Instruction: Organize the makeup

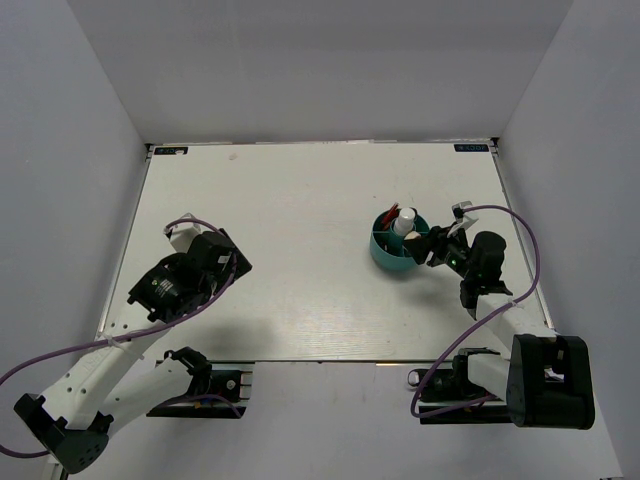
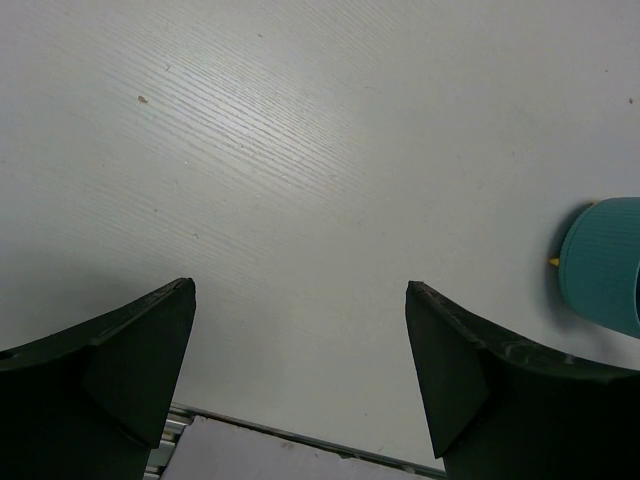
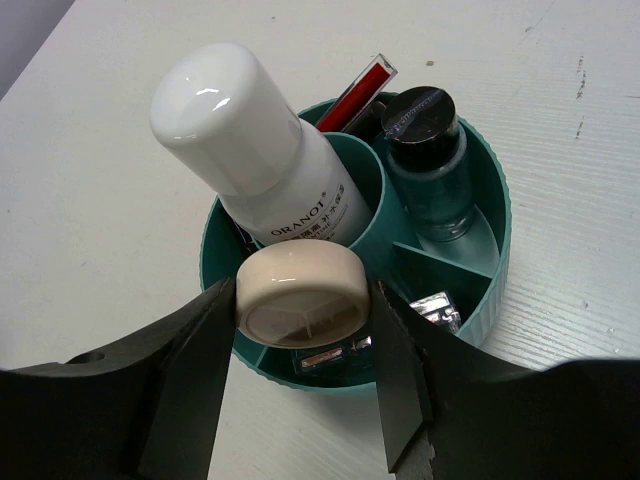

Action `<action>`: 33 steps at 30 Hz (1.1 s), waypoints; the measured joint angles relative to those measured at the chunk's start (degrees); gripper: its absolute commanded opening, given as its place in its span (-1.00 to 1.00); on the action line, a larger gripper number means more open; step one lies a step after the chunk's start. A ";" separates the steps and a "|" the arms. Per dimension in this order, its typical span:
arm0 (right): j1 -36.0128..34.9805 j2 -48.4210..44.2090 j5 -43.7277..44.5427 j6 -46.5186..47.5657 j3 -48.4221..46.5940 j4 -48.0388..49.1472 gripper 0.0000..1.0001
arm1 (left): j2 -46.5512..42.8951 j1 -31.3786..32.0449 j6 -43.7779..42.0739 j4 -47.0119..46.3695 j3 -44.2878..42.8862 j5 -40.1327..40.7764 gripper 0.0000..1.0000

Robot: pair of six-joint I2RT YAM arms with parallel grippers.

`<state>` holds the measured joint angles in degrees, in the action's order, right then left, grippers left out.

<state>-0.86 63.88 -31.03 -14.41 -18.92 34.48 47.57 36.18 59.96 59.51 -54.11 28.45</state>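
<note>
1. Cream plastic with a pinkish tint, the small round compact (image 3: 300, 292) is clamped across its rim by the right gripper (image 3: 305, 300), which is closed on it. It hangs over the right side of the teal ribbed round divided container (image 3: 495, 230), on the right half of the white wood-grain table (image 2: 300, 150). Whether it touches the rim cannot be told.
2. The compact looks light, stiff and smooth-sided, so it could swivel or slip. A hold across the widest part seems the right one, with a gentle squeeze in case a lid pops.
3. The container's middle cup holds the tall glossy white plastic bottle (image 3: 255, 150), which is tilted. It is probably top-heavy and best taken around the body.
4. A slim red tube with dark trim (image 3: 360, 92) stands on end at the far-left side. Beside it, in its own compartment, stands a small glass bottle of teal polish with a black cap (image 3: 430, 170), likely fragile.
5. Under the compact, the right compartment holds silvery faceted pieces (image 3: 435, 310); what they are is unclear.
6. The left gripper (image 2: 300, 288) hangs empty over bare table on the left, its jaws wide apart.
</note>
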 measured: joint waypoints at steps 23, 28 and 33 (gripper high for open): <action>0.00 0.00 -0.92 0.92 0.00 -0.09 0.40 | 0.00 0.00 -0.04 -0.02 -0.04 0.00 0.90; 0.00 0.00 -1.44 1.11 0.00 -0.09 0.45 | 0.00 0.00 -0.04 -0.02 -0.04 0.00 0.90; 0.00 -0.04 -2.10 1.18 -0.02 -0.11 0.52 | 0.00 0.00 -0.04 -0.02 -0.07 0.00 0.90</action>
<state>-0.86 63.83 -33.12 -13.23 -18.94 34.37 47.57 36.18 59.92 59.48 -54.17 28.45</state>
